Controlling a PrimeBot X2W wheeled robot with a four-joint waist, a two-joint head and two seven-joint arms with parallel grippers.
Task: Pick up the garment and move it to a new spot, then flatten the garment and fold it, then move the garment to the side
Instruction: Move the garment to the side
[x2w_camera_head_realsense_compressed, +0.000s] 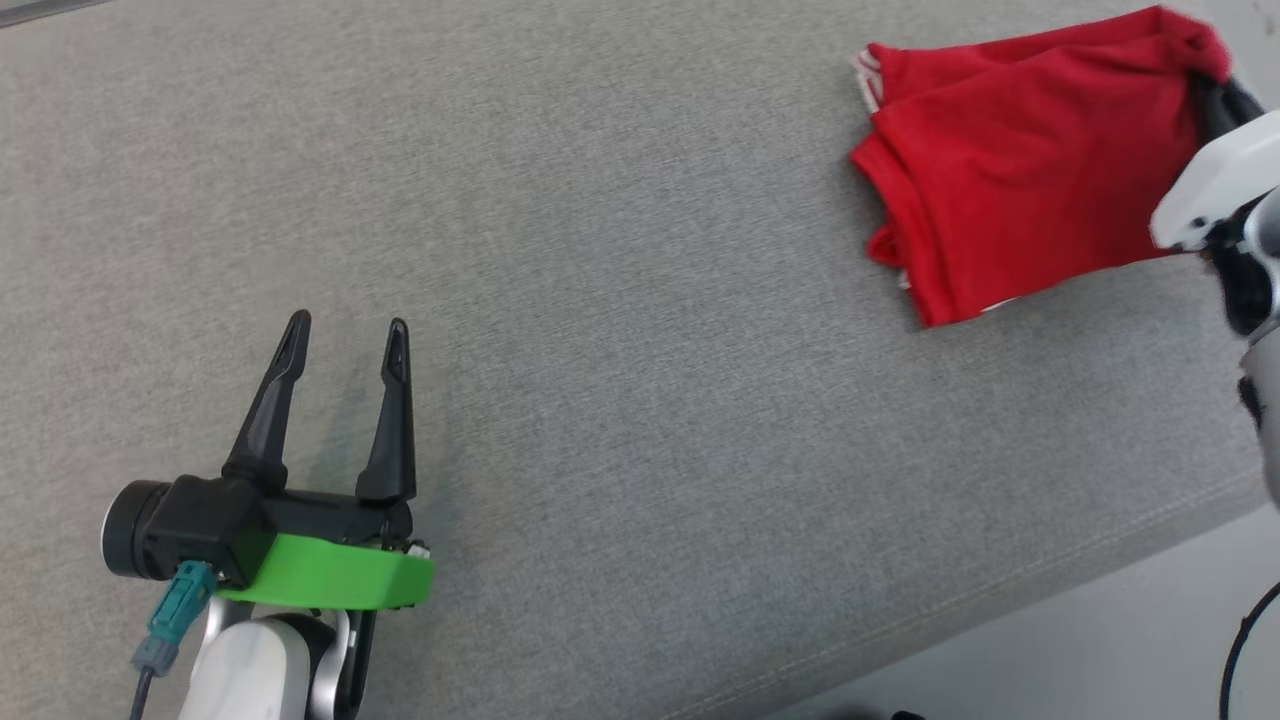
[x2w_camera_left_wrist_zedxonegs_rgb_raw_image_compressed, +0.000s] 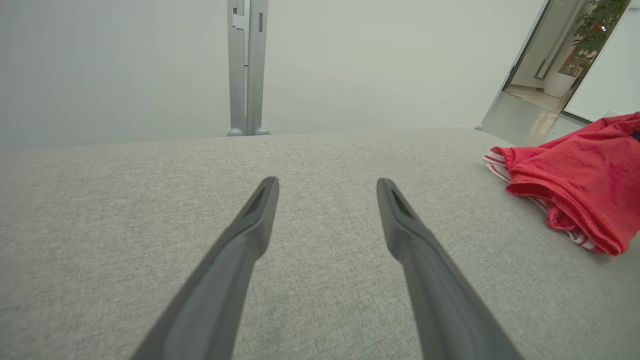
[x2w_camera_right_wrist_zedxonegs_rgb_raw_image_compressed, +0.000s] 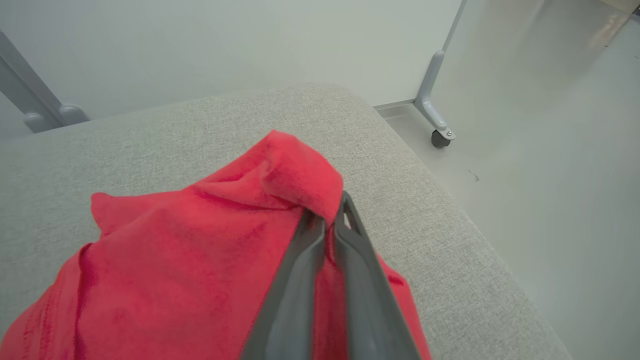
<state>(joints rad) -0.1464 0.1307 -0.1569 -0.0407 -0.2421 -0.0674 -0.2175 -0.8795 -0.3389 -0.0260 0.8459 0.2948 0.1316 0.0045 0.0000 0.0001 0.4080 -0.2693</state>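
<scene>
Head view: you are looking down on a grey cushion (x2w_camera_head_realsense_compressed: 600, 200) with the red garment (x2w_camera_head_realsense_compressed: 1020, 170) near its far right end and pale floor (x2w_camera_head_realsense_compressed: 1100, 650) beyond the near right edge
Your left gripper (x2w_camera_head_realsense_compressed: 348, 322): low on the left side, its two dark fingers spread wide apart over bare cushion
Your right gripper (x2w_camera_right_wrist_zedxonegs_rgb_raw_image_compressed: 332, 212): the fingers are pressed together on a fold of the garment, and red cloth bunches over the tips
Garment: folded into a rough block, with thin white stripes showing along its left edge; most of it lies on the cushion, well apart from the left gripper
Pinched corner: in the right wrist view it stands up as a small hump above the rest of the cloth, close to the cushion's rounded corner
Your right arm (x2w_camera_head_realsense_compressed: 1215, 190): white, and in the head view it covers the garment's right edge, so the fingers are mostly hidden there
Left wrist view: both fingers point across the grey fabric; the garment sits off to the right, and a grey post (x2w_camera_left_wrist_zedxonegs_rgb_raw_image_compressed: 247, 65) stands beyond the cushion's far edge
Background: a frame leg with a small wheel (x2w_camera_right_wrist_zedxonegs_rgb_raw_image_compressed: 440, 139) rests on the floor to the right of the cushion; past the garment in the left wrist view you can see a doorway (x2w_camera_left_wrist_zedxonegs_rgb_raw_image_compressed: 540, 65) and a green plant (x2w_camera_left_wrist_zedxonegs_rgb_raw_image_compressed: 595, 25)
Lift: you cannot tell whether the garment's underside is off the cushion near the grip
</scene>
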